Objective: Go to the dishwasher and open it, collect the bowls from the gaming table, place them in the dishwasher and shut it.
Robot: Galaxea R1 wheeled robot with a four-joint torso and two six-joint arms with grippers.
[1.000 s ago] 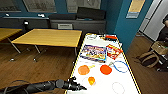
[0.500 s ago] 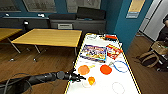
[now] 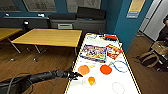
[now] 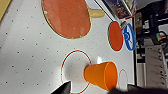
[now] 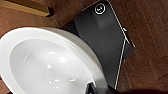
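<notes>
Left gripper (image 3: 75,75) at near edge of white game table (image 3: 100,87), fingers apart, orange cup (image 4: 101,75) standing at its 3 o'clock (untouched). Right gripper clamped on white bowl (image 5: 47,65) above wood floor (image 5: 150,37). Open floor left of table.

Slim black left arm (image 3: 42,75) with loose dark cables, ending in a black two-fingered tool (image 3: 75,75).

Deep teal walls (image 3: 115,22) wrap the room, framed pictures (image 3: 40,5) hanging up high. Dark wood floor (image 3: 47,60) underfoot, a yellow wooden table (image 3: 50,37) on thin legs at centre, and a low dark cabinet (image 3: 75,23) along the back wall.
</notes>
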